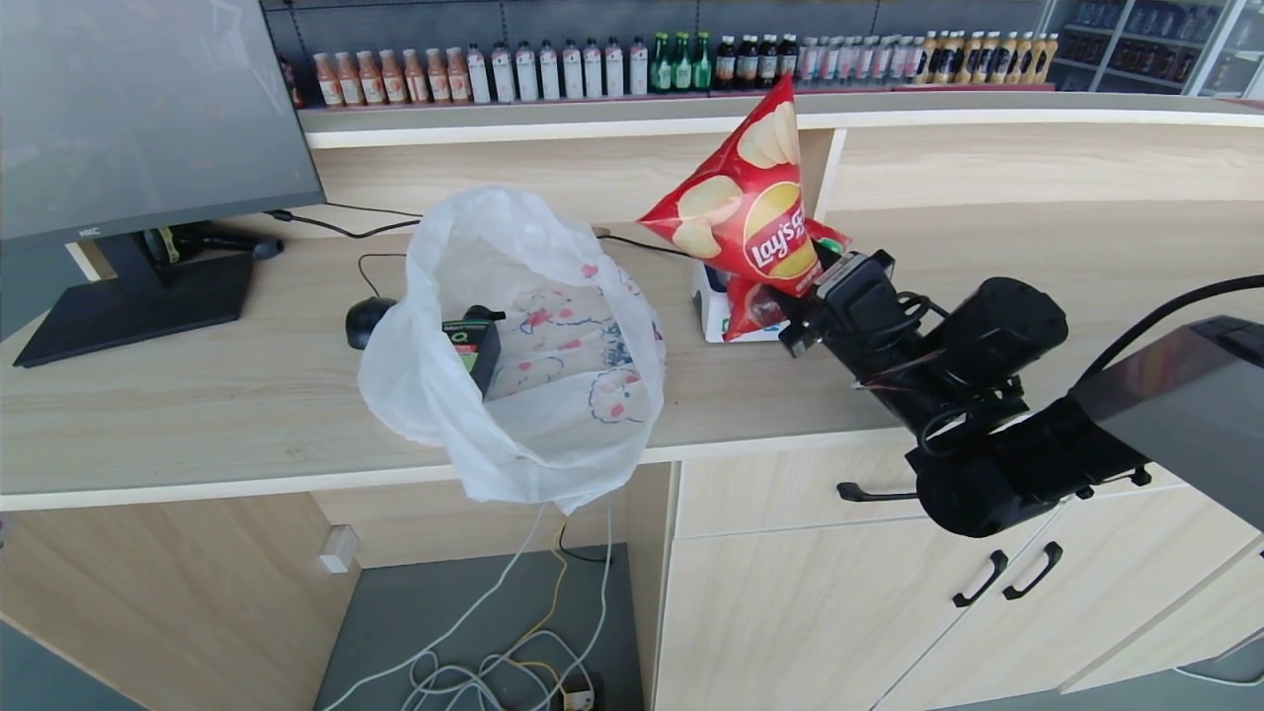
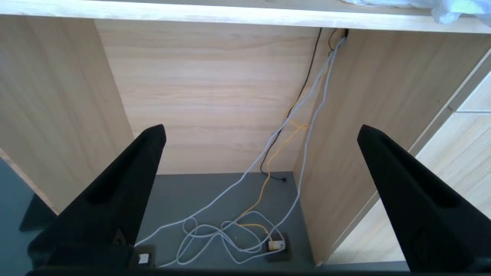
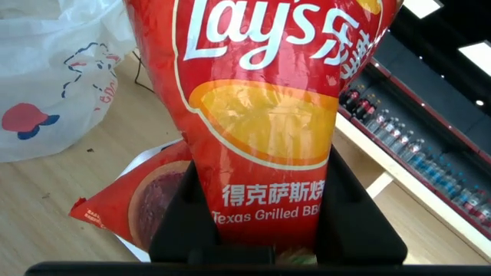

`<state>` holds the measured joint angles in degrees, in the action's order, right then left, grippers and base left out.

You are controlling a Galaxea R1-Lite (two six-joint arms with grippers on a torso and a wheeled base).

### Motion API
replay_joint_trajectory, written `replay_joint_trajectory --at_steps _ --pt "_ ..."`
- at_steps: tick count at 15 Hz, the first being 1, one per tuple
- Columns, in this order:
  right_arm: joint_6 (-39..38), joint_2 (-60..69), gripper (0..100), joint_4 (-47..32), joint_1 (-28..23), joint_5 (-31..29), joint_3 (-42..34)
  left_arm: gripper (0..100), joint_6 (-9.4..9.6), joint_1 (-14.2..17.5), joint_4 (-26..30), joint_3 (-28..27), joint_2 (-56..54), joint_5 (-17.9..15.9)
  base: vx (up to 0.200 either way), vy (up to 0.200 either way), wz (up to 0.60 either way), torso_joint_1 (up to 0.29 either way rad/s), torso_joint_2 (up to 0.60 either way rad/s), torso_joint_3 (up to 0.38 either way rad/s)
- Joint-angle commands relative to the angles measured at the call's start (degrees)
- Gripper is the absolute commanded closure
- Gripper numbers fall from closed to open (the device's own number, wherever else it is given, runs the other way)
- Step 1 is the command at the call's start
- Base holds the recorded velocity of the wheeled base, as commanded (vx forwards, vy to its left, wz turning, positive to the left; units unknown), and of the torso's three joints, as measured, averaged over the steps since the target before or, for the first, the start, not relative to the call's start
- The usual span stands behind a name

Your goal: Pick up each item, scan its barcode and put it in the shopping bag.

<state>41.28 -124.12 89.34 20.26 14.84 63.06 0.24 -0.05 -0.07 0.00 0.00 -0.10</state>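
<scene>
My right gripper [image 1: 812,286] is shut on the lower end of a red bag of chips [image 1: 750,207], holding it upright above the counter, right of the shopping bag [image 1: 523,336]. The wrist view shows the chips bag [image 3: 265,115] clamped between the two black fingers [image 3: 180,222]. A second red snack packet [image 3: 126,207] lies under it on a white scanner base [image 1: 713,316]. The white plastic shopping bag stands open at the counter's front edge with a dark green-labelled box [image 1: 472,346] inside. My left gripper [image 2: 261,199] hangs open below the counter, facing loose cables [image 2: 230,234] on the floor.
A monitor [image 1: 138,109] on a black stand sits at the counter's left, with a handheld scanner [image 1: 202,240] behind it and a black mouse [image 1: 367,318] next to the bag. A shelf of bottles [image 1: 671,61] runs along the back. Cabinet doors [image 1: 938,583] are below right.
</scene>
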Motion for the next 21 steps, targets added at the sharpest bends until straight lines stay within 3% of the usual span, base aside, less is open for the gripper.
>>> replay_joint_trajectory --at_steps 1,21 --pt "0.0 -0.5 100 0.0 0.0 0.0 0.0 0 0.02 0.0 0.0 0.0 0.0 0.0 0.0 0.0 0.0 0.0 0.0 0.0" --pt "0.0 -0.5 100 0.4 0.1 0.1 -0.4 0 0.02 0.0 0.0 0.0 0.0 0.0 0.0 0.0 0.0 0.0 0.0 0.0"
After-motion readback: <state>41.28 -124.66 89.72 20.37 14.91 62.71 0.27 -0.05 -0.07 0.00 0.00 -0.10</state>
